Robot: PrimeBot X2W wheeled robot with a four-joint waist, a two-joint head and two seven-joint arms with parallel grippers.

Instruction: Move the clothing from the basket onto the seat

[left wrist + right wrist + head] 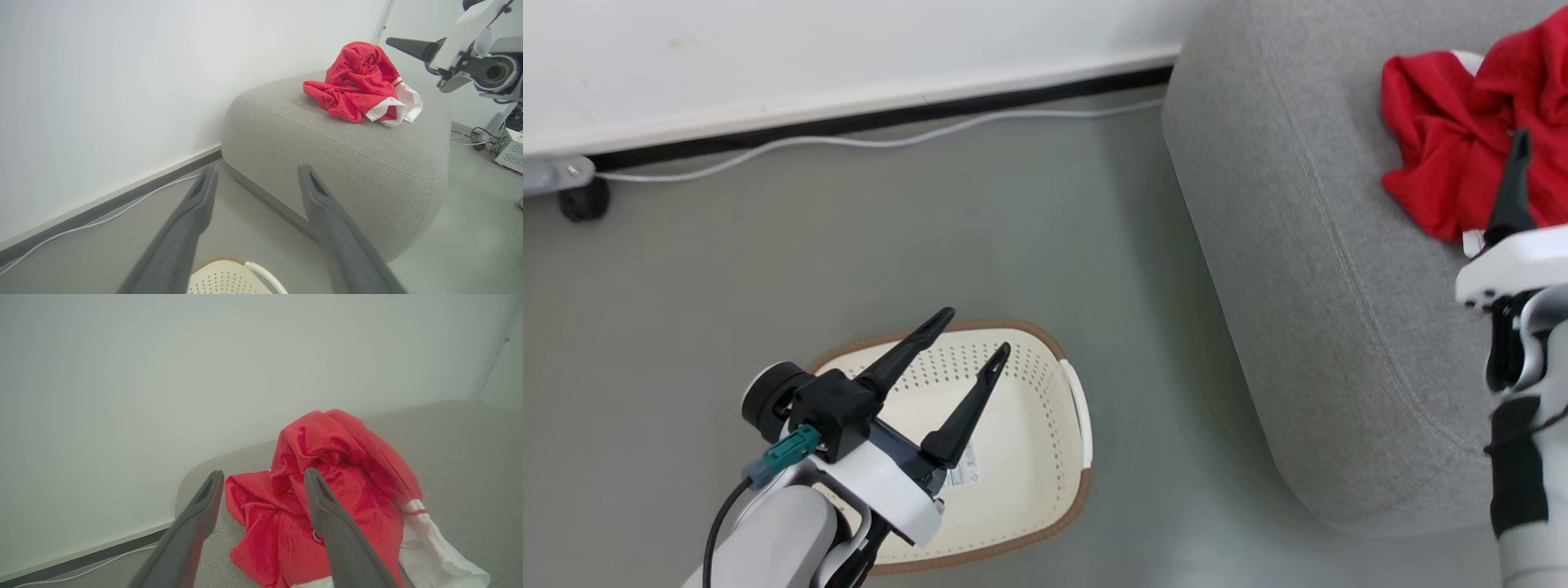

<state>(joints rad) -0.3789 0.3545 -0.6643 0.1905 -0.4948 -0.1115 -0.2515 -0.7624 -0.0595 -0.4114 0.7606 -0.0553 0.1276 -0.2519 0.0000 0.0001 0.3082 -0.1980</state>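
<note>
I see the grey seat, the basket on the floor well apart from it with just a label inside, and the red clothing heaped on the seat, so I judge the transfer done. The head view gives me the basket's inside; the left wrist view adds the heap's white hem. My left gripper hovers spread and unladen over the basket; my right gripper hangs spread above the clothing, released.
</note>
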